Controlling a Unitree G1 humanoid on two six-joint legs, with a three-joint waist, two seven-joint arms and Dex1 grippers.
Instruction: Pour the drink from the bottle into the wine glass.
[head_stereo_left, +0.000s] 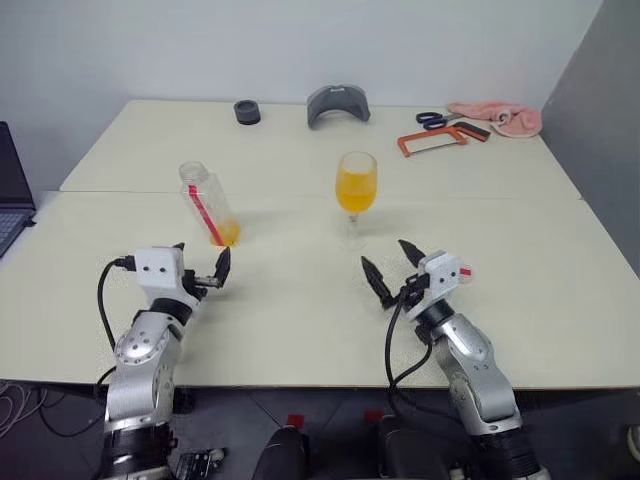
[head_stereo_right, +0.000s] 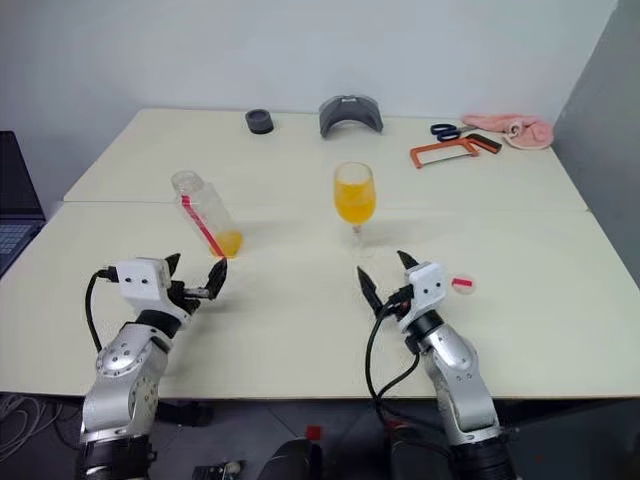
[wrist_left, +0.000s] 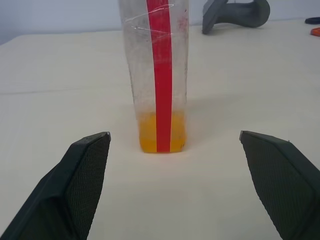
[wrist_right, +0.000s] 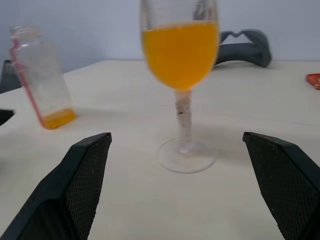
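Note:
The bottle (head_stereo_left: 208, 205) stands on its base on the cream table (head_stereo_left: 300, 320), left of centre, with no cap on its mouth. A red strip runs down its side and a little orange drink (wrist_left: 150, 137) sits at the bottom. The wine glass (head_stereo_left: 356, 190) stands to its right, its bowl well filled with orange drink (wrist_right: 181, 50). My left gripper (head_stereo_left: 202, 258) is open just short of the bottle (wrist_left: 159, 75), not touching it. My right gripper (head_stereo_left: 388, 258) is open in front of the glass's foot (wrist_right: 186, 155), holding nothing.
At the table's far edge lie a black round piece (head_stereo_left: 247, 111), a grey curved object (head_stereo_left: 338, 103), scissors (head_stereo_left: 432, 119), an orange hacksaw (head_stereo_left: 432, 140) and a pink cloth (head_stereo_left: 497, 115). A laptop (head_stereo_left: 10, 195) sits far left. A small round piece (head_stereo_right: 462, 284) with a red mark lies beside my right gripper.

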